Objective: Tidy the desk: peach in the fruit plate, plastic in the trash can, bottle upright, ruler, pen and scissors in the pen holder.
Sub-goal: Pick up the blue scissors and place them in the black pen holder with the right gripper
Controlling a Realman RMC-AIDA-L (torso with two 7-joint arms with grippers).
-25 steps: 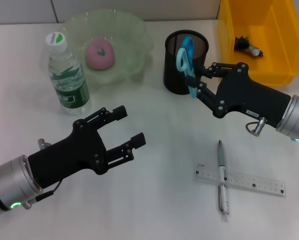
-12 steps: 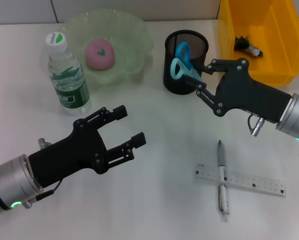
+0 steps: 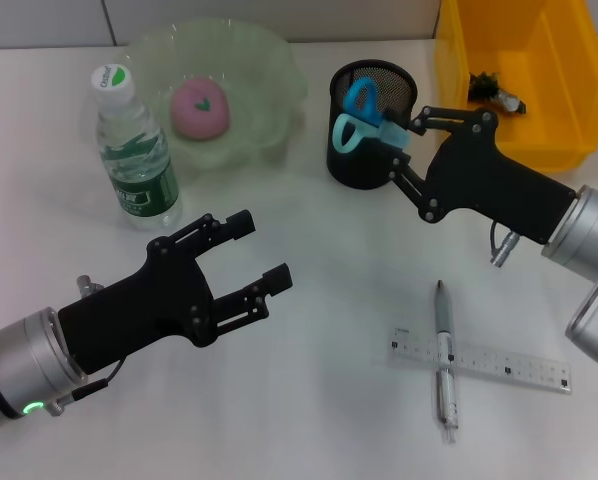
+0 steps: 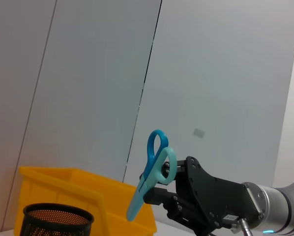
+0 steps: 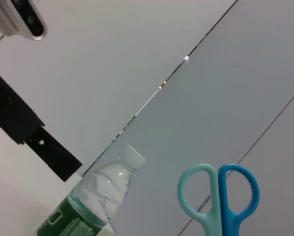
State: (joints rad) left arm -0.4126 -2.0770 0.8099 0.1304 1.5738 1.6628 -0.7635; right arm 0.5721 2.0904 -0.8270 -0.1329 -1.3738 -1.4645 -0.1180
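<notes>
Scissors [image 3: 357, 115] over the pen holder [image 3: 371, 150], gripped by the right end effector [image 3: 400, 142].
They have shifted up-frame from the holder's front wall to above its mouth, blades down, so lowering looks next. The rim leaves little margin. Pen [image 3: 445, 358] and ruler [image 3: 479, 364] wait lower right; the left end effector [image 3: 257, 258] hovers open, lower left.

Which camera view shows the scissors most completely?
The left wrist view: the scissors show whole there, handles to tip, in the right gripper. The head view shows mostly handles over the pen holder. The right wrist view shows only the handles.
</notes>
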